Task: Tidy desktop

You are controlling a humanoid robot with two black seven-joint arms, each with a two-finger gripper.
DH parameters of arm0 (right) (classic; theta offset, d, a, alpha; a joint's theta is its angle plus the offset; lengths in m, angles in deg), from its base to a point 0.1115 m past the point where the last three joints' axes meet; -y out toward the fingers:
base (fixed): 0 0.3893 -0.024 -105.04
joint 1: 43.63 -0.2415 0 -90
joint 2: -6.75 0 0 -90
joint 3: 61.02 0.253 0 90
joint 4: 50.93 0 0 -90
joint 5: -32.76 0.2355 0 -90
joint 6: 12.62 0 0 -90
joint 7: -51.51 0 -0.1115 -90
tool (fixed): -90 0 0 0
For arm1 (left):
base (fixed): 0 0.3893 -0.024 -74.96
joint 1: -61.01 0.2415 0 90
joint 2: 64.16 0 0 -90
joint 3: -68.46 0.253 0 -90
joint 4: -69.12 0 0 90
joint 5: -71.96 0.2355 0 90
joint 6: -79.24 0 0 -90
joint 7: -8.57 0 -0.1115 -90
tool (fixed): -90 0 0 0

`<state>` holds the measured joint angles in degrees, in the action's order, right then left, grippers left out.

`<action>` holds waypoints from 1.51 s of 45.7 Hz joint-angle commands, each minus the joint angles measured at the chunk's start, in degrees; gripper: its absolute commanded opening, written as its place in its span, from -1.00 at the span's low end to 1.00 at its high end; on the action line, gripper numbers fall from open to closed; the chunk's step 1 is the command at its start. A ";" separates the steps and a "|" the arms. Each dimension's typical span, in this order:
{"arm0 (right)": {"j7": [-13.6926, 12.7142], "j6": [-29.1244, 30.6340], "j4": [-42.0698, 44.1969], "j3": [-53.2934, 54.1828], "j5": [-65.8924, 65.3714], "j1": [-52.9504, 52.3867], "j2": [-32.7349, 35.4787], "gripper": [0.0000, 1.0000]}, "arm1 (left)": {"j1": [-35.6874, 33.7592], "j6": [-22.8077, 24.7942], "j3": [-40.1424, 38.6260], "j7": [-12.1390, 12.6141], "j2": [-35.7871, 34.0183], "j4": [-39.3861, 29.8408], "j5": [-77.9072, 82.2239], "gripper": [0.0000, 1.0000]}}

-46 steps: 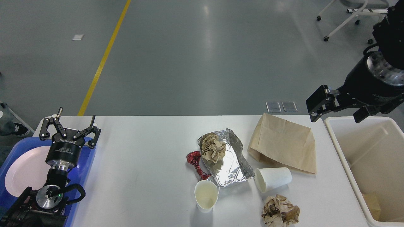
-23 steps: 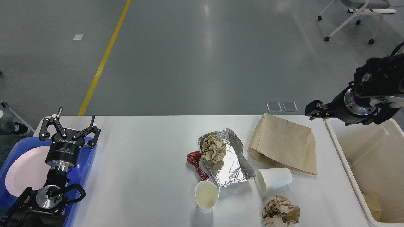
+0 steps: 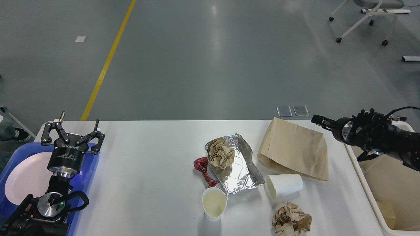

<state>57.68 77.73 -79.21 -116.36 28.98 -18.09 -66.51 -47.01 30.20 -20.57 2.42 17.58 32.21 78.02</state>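
White tabletop (image 3: 147,170) across the head view, strewn with litter. Crinkled foil tray (image 3: 241,170) at centre, a crumpled brown paper ball (image 3: 221,153) inside it. Upright paper cup (image 3: 214,203) just in front; second cup (image 3: 283,186) on its side. Brown paper bag (image 3: 295,149) flat at right, another paper wad (image 3: 291,223) near the front edge. Blue tray (image 3: 88,170) at left, white plate (image 3: 26,177) in it. Cream bin (image 3: 387,183) at right, tan scrap at its bottom. Left gripper (image 3: 73,131) above the tray, fingers apart. Right gripper (image 3: 320,120) empty, seen end-on, cannot tell whether open.
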 commanded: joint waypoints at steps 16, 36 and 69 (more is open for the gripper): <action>0.69 0.52 4.81 1.02 0.79 4.86 -1.88 1.00 | 0.00 0.00 0.00 0.00 0.00 0.00 0.00 0.93; 0.34 -0.36 5.16 4.28 0.27 9.08 -3.55 1.00 | 0.00 0.00 0.00 0.00 0.00 0.00 0.00 0.93; -0.80 -3.00 4.81 4.28 -4.74 13.74 -6.80 -1.00 | 0.00 0.00 0.00 0.00 0.00 0.00 0.09 0.93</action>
<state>57.81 74.29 -74.02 -112.35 25.23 -4.31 -73.68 -47.01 30.20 -20.57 2.42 17.58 32.21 78.06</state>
